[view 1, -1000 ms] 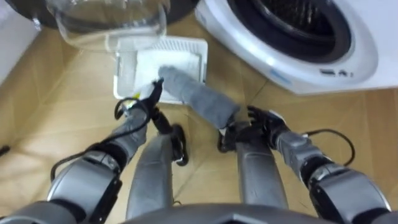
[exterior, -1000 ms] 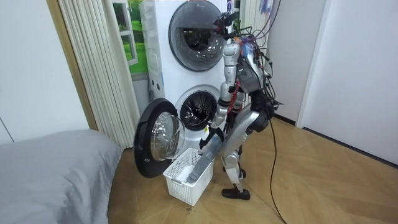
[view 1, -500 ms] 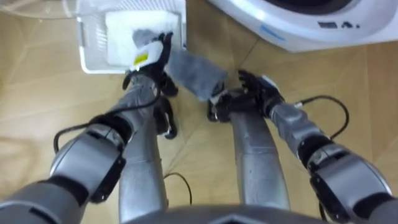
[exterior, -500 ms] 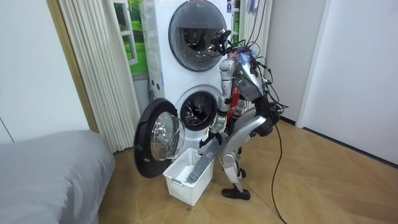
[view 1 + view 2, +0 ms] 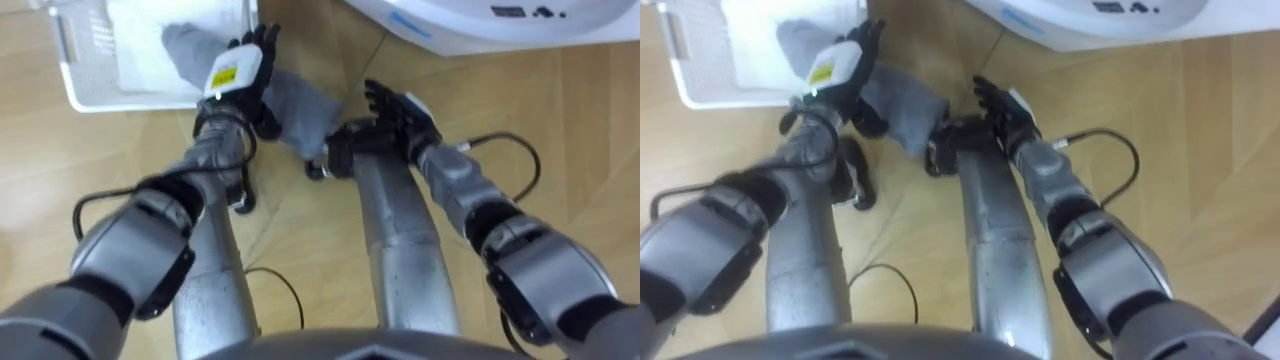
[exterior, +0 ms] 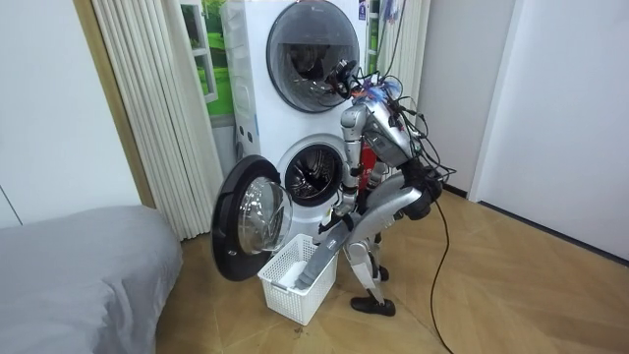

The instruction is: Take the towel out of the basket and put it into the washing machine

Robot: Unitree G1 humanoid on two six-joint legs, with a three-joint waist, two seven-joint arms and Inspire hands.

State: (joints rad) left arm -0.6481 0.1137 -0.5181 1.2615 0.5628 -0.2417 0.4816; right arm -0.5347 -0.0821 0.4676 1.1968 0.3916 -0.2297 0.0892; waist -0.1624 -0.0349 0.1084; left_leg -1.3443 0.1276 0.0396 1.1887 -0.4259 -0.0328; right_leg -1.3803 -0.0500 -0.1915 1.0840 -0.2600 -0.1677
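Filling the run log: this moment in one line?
grey towel: draped over white plastic basket's rim | left hand: on towel | right hand: open, beside towel | washing machine door: open

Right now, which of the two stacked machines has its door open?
The lower machine: its door hangs open beside the basket; the upper machine is closed.
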